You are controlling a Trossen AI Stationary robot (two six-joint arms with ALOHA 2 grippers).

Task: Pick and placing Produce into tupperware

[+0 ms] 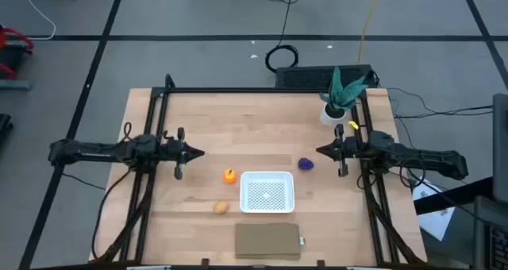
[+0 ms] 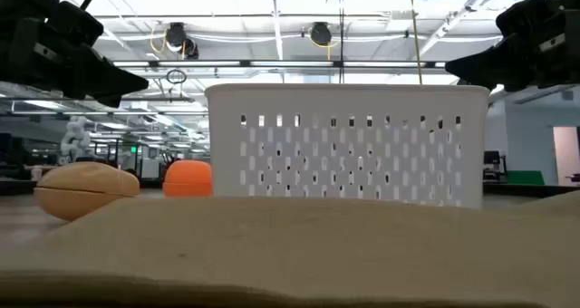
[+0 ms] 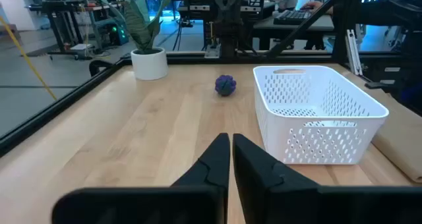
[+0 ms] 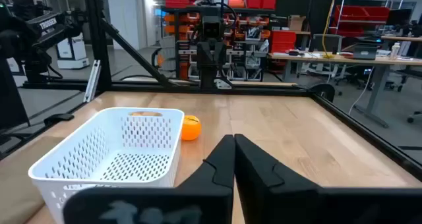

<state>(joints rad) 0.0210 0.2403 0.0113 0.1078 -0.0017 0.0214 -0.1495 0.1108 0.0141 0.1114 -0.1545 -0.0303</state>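
Note:
The white tupperware stands on the table, near its front middle; it also shows in the left wrist view and the right wrist view. The orange piece lies left of it, the tan oval at its near left, the purple piece at its far right. My left gripper is shut and empty above the table's left part. My right gripper is shut and empty above the right part. Both point toward the middle.
A flat brown rectangle lies in front of the tupperware at the near edge. A green potted plant stands at the far right corner. Bare wood lies between the two grippers, behind the tupperware.

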